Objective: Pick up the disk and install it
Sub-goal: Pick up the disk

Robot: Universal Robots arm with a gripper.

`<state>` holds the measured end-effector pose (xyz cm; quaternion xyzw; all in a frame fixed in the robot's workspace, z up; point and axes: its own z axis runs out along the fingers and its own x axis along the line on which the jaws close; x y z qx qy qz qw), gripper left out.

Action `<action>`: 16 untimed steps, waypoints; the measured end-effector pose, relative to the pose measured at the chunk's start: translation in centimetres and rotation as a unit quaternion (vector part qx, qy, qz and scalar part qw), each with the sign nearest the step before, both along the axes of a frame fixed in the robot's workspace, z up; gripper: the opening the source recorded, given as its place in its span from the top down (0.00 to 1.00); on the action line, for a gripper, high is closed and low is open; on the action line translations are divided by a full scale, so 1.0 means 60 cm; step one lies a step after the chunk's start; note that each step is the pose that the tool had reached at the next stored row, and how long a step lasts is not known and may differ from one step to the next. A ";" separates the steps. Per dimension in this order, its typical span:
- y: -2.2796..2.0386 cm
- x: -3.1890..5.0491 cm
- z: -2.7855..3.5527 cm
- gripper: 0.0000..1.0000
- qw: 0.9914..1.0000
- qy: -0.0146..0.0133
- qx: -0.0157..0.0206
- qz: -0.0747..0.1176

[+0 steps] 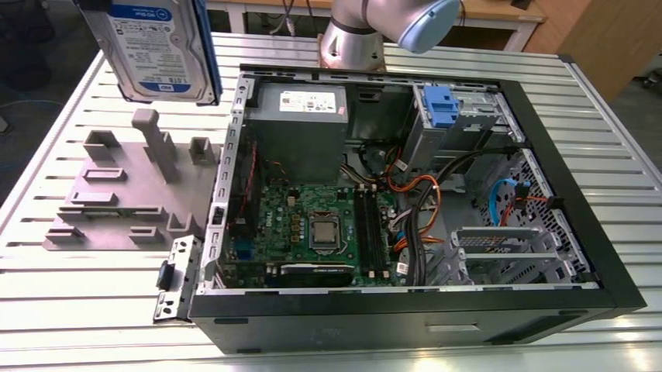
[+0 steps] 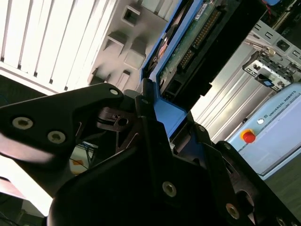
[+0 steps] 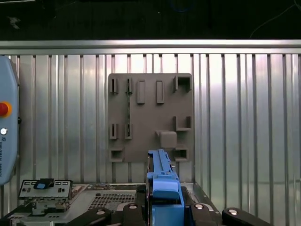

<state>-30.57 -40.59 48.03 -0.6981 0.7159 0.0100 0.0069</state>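
Note:
The disk (image 1: 155,48) hangs upright in the air above the grey fixture plate (image 1: 114,194), at the exterior view's upper left. Its white-and-blue label faces the camera and the blue carrier frame runs down its side. In the first wrist view my gripper (image 3: 164,208) is shut on the disk's blue carrier edge (image 3: 163,186), black fingers (image 3: 200,209) on both sides. In the second wrist view my gripper (image 2: 164,115) clamps the blue frame (image 2: 176,117), and the disk's green circuit board (image 2: 188,44) extends beyond it.
An open computer case (image 1: 579,201) lies on the slatted metal table, with a motherboard, a grey power supply (image 1: 300,101) and a drive bay with a blue latch (image 1: 439,105). The arm's base (image 1: 352,43) stands behind the case. A box with a red button (image 3: 3,109) is nearby.

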 end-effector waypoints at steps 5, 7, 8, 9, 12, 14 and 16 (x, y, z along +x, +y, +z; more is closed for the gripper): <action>-0.0037 0.010 0.000 0.64 1.000 0.000 0.000 0.000; -0.0039 0.020 0.000 0.64 1.000 0.000 0.000 0.000; -0.0038 0.025 0.000 0.64 1.000 0.000 0.000 0.000; -0.0039 0.030 0.000 0.64 1.000 0.000 0.000 0.000; -0.0038 0.047 0.000 0.64 1.000 0.000 0.000 0.000; -0.0038 0.055 0.000 0.64 1.000 0.000 0.000 0.000; -0.0039 0.063 0.000 0.64 1.000 0.000 0.000 0.000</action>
